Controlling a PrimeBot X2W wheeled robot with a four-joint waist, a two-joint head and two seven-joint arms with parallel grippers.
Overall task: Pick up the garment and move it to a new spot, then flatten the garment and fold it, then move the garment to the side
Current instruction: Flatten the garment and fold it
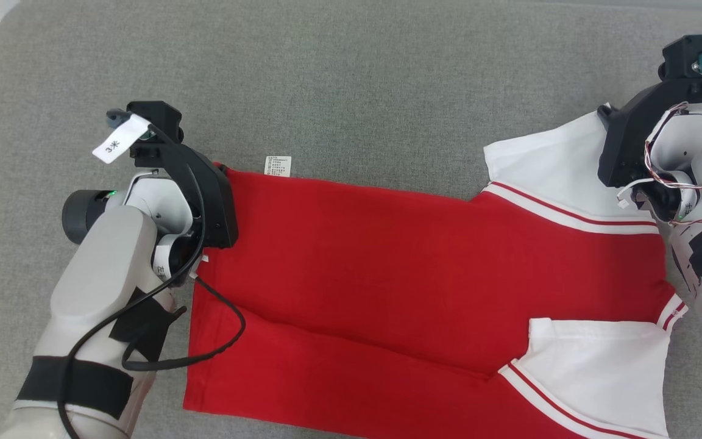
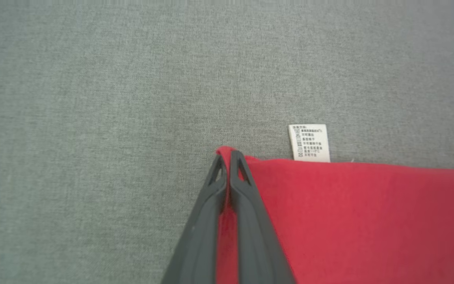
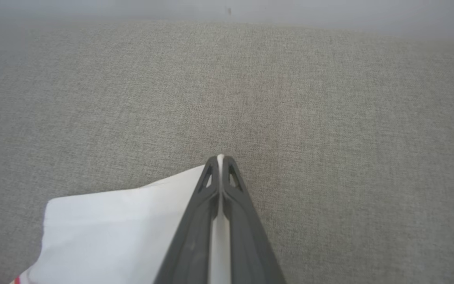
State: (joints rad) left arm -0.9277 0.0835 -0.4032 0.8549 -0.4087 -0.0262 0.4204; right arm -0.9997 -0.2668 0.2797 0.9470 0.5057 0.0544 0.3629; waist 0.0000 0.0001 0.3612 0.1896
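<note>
Shirt cloth covers much of the head view: a red shirt (image 1: 387, 256) with white sleeves lies spread on the grey upholstered surface (image 1: 357, 79), its hem toward the robot's left and its shoulders toward the right. A long crease runs across its lower part, perhaps a lengthwise fold, though the layers are hard to tell apart. The far sleeve (image 1: 546, 158), edged with red and white stripes, points away from the robot; the near sleeve (image 1: 595, 360) lies folded in on the red body. A small white care label (image 1: 278, 166) sticks out from the far edge onto the grey surface.

The left gripper (image 2: 227, 156) is clamped on the far hem corner of the shirt, red cloth showing between its dark fingers (image 2: 250, 221), just beside the care label. The right gripper (image 3: 220, 157) is pinched tight on the edge of the far sleeve, a thin white strip caught between its fingers. A paper tag (image 1: 120, 139) hangs from the left wrist, and a black cable (image 1: 229, 329) loops from that arm over the red cloth.
</note>
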